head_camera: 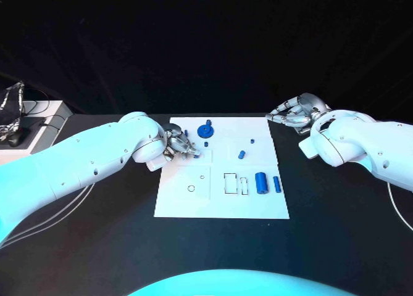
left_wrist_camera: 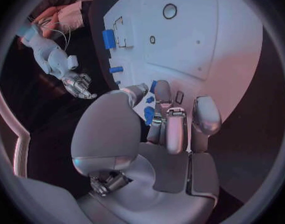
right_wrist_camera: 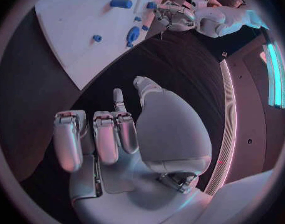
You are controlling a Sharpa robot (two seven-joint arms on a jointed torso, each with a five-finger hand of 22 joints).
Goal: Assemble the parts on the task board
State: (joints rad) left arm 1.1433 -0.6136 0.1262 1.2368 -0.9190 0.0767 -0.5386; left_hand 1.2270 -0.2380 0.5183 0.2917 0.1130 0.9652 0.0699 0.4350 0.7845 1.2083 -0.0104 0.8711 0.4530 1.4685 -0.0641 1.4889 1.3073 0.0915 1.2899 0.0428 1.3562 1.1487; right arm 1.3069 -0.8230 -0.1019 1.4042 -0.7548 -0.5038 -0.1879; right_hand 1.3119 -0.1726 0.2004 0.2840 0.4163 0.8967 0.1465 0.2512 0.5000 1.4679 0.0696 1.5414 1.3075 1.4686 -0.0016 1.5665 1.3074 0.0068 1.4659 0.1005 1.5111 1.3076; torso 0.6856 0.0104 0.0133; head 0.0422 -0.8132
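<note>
Near me on the white task board stand two blue tubes, side by side, by some drawn boxes. Farther up, my left hand rests over the board's left part. Its fingers are at a small blue part (I cannot tell if they grip it). A round blue piece sits just past them. My right hand hangs off the board's far right corner, fingers curled in, holding nothing.

Lying flat on the black table, between the left hand and the right hand: the white task board, its left edge just under the left hand.
</note>
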